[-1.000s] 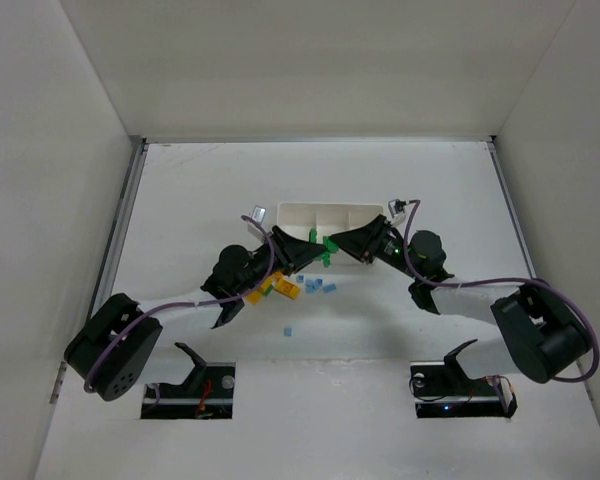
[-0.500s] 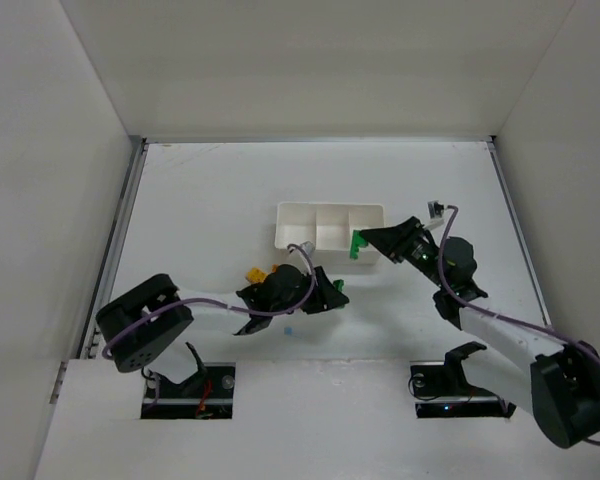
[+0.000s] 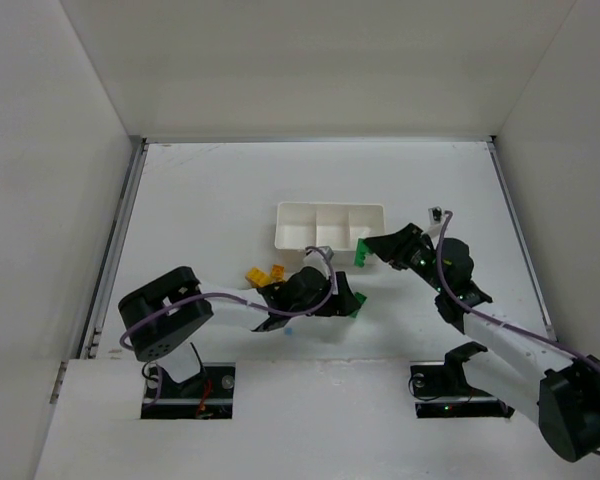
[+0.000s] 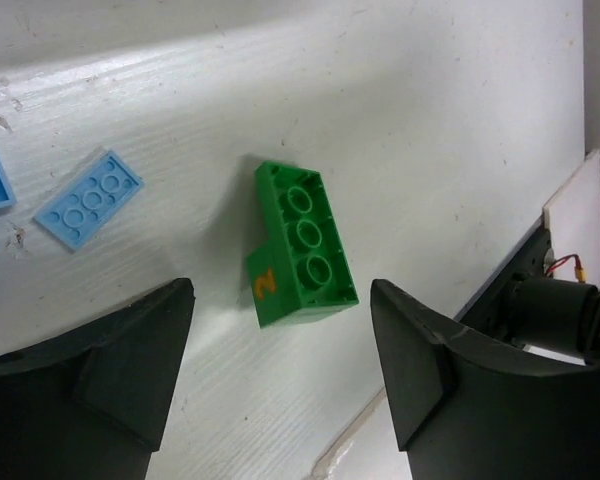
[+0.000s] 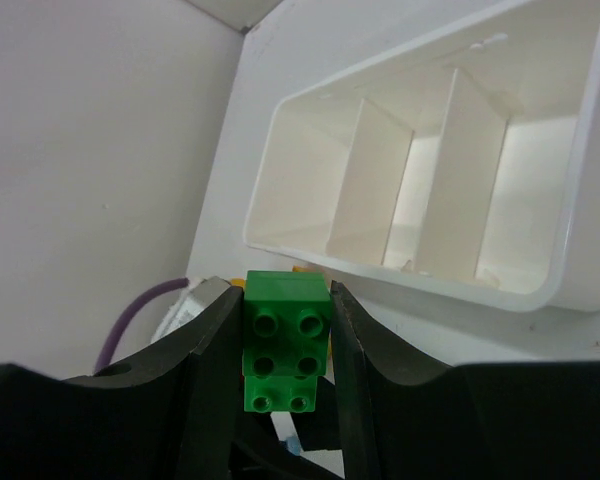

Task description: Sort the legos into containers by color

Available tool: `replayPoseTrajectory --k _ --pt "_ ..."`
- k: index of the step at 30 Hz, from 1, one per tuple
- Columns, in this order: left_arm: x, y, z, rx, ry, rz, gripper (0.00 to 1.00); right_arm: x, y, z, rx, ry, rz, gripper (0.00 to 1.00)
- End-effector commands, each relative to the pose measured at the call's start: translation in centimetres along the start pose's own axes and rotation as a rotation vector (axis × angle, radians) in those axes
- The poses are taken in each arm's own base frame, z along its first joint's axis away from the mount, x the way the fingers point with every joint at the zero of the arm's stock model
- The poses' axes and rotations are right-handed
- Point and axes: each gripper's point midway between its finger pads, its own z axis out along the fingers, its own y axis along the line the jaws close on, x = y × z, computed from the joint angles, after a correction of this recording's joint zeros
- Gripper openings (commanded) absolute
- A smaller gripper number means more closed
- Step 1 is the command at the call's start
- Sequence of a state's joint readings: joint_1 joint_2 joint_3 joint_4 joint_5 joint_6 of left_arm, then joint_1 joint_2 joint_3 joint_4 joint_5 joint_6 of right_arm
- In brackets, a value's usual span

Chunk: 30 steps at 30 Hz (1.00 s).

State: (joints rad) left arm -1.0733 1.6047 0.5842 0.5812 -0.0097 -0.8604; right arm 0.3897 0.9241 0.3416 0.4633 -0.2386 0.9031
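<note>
My right gripper [image 5: 285, 345] is shut on a stack of green legos [image 5: 285, 338], held just in front of the white three-compartment tray [image 5: 400, 272]; from above, that gripper [image 3: 364, 252] hovers off the tray's [image 3: 292, 240] near right corner. My left gripper [image 4: 280, 335] is open, low over the table. A green lego [image 4: 300, 245] with an orange 2 on its side lies loose just ahead of its jaws, also visible from above as a green lego [image 3: 359, 301]. Two light blue flat legos [image 4: 88, 197] lie to its left. Yellow-orange legos [image 3: 263, 275] sit just behind the left arm.
A tiny light blue piece [image 3: 288, 328] lies near the left arm's forearm. The raised front ledge [image 4: 570, 210] with the arm mounts runs close to the right of the left gripper. White walls enclose the table on three sides.
The left arm swung from the tray toward the near centre, then its jaws opened and the green lego now lies free. The right arm pulled back from the tray, still gripping its green legos.
</note>
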Motion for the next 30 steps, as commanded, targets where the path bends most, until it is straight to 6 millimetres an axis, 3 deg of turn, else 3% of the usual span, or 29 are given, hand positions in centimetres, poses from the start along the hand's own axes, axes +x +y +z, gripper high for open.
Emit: replayPoseTrajectory --k 1,9,12,23,27,30 --pt "-2.3 -1.5 -1.5 0.033 -0.063 0.029 0.71 -1.3 2.0 0.6 -0.045 -0.031 -0.039 0.35" --pt "-8.0 -4.5 -7.4 0.180 -0.260 0.002 0.67 -1.7 3.5 1.2 -0.091 -0.024 -0.019 0.35" --pt "-9.8 -5.0 -8.5 0.198 -0.322 0.001 0.64 -1.7 4.0 1.7 -0.099 -0.019 0.003 0.35" --pt "-13.8 -5.8 -8.7 0.128 -0.431 0.133 0.55 -0.2 5.8 3.2 -0.122 0.034 0.049 0.34" --pt "-14.1 -6.2 -8.5 0.124 -0.437 0.159 0.52 0.8 5.6 3.7 -0.114 0.054 0.051 0.34" --pt "-13.9 -6.2 -7.8 0.112 -0.424 0.171 0.44 1.3 6.0 3.9 -0.128 0.066 0.056 0.34"
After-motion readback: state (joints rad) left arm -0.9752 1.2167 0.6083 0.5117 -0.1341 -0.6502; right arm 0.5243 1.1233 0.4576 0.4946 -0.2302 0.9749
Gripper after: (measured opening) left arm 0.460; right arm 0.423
